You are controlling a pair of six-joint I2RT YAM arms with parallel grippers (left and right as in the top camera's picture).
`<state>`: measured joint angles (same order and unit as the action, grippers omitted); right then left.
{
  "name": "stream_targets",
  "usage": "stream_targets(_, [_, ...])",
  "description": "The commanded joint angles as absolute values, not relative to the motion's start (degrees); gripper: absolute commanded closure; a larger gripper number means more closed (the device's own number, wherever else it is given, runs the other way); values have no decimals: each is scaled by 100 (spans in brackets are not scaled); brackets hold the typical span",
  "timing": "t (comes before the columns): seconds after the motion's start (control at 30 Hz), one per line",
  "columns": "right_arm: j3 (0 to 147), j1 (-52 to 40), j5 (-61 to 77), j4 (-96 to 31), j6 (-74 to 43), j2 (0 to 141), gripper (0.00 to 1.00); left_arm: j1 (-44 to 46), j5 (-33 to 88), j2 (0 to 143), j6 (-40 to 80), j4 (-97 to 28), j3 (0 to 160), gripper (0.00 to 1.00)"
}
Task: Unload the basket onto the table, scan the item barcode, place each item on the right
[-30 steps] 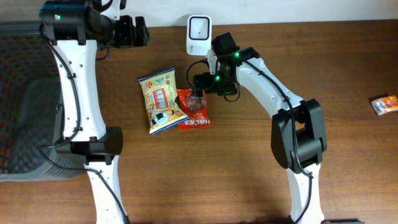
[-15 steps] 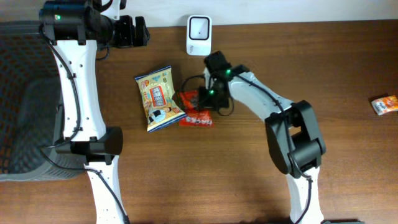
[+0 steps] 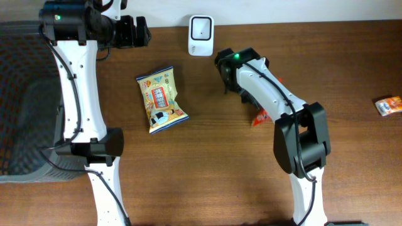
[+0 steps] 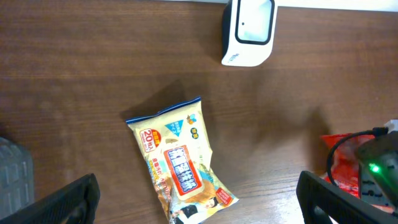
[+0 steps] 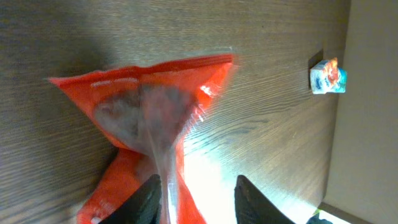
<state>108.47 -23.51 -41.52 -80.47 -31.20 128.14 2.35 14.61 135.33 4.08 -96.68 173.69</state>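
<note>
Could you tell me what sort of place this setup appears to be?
Probably a mock shop checkout: a white scanner on a wooden table, a yellow snack packet nearby, and a dark basket at the edge.

The table [image 3: 188,176] is dark brown wood with fine visible grain and a low, matt sheen. The red snack pouch [image 5: 149,106] is thin, crinkled plastic film, glossy, with a see-through panel that catches bright glare. The yellow and blue snack bag [image 3: 161,100] is shiny printed film, creased. The barcode scanner [image 3: 201,27] is smooth white plastic. The left arm [image 3: 75,81] has a smooth white plastic shell and matt black joints. The basket [image 3: 25,125] looks like dark grey mesh.
</note>
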Motion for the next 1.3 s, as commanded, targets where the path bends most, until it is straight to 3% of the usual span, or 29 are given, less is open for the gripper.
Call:
stream_targets(0.0, [10844, -2399, -4195, -8058, -2617, 12787, 1, 176, 1505, 13472, 336, -9671, 17388, 1])
stream_targets(0.1, [10842, -2403, -2812, -7889, -1041, 12787, 1, 130, 1505, 13472, 336, -9671, 17388, 1])
stream_targets(0.4, [9839, -1400, -2700, -6794, -1116, 12790, 1, 132, 1505, 13472, 336, -9671, 17388, 1])
stream_targets(0.47, [9382, -1157, -2018, -6222, -919, 12790, 7, 132, 1505, 13472, 336, -9671, 17388, 1])
stream_targets(0.5, [9282, -1142, -1944, -6093, -923, 12790, 12, 132, 1505, 13472, 336, -9671, 17388, 1])
stream_targets(0.57, [9105, -1162, -1791, -5909, -991, 12787, 54, 132, 1505, 13472, 336, -9671, 17388, 1])
stream_targets(0.63, [9419, -1144, -1002, -6145, -991, 12766, 86, 132, 1505, 13472, 336, -9671, 17388, 1])
stream_targets(0.67, [9655, -1118, -637, -6311, -989, 12766, 96, 132, 1505, 13472, 336, -9671, 17388, 1])
stream_targets(0.8, [11483, -849, 2145, -7642, -617, 12766, 96, 132, 1505, 13472, 336, -9671, 17388, 1])
stream_targets(0.9, [11950, -609, 3957, -7909, -318, 12768, 96, 132, 1505, 13472, 336, -9671, 17388, 1])
stream_targets(1.0, [11511, -176, 4423, -7789, -97, 12790, 96, 132, 1505, 13472, 336, -9671, 17388, 1])
stream_targets(1.1, [9902, 421, 7004, -6884, 622, 12798, 96, 132, 1505, 13472, 336, -9671, 17388, 1])
stream_targets(1.13, [9238, 569, 7269, -6348, 585, 12798, 96, 132, 1505, 13472, 336, -9673, 17388, 1])
stream_targets(1.17, [8877, 698, 7153, -6082, 486, 12798, 96, 132, 1505, 13472, 336, -9671, 17388, 1])
stream_targets(1.23, [8945, 1313, 4681, -6337, -202, 12733, 94, 132, 1505, 13472, 336, -9671, 17388, 1])
stream_targets(1.27, [9319, 1525, 3913, -6831, -198, 12680, 67, 132, 1505, 13472, 336, -9671, 17388, 1])
